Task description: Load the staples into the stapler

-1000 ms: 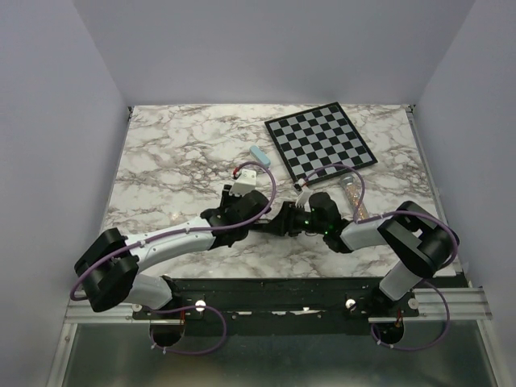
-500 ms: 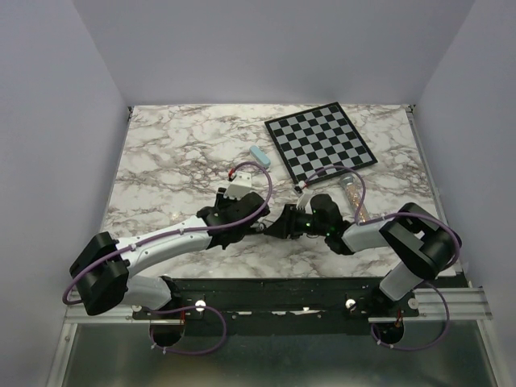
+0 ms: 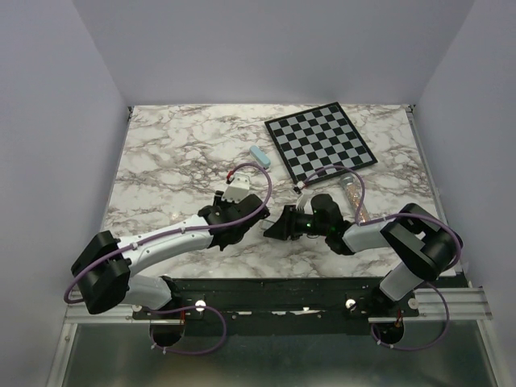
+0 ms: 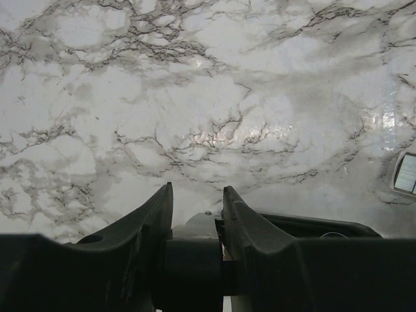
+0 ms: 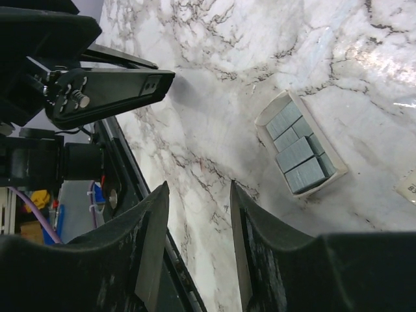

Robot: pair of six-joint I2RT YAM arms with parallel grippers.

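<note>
stretching inward, left gripper [image 4: 197, 198] clasps the stapler [image 5: 123, 86]; right gripper [image 5: 198, 195] hangs agape.

Seen from above, the left arm has drawn back toward its own side. Its wrist and the left gripper [image 4: 198, 188], closed around the stapler [image 5: 110, 91], now sit nearer the front edge and further left than a second ago. The left elbow has sunk slightly toward the rail. The right gripper [image 5: 198, 188] has barely moved. The two grippers, earlier nose to nose, now stand just apart, with a sliver of marble tabletop [image 3: 161, 161] between them.
</note>
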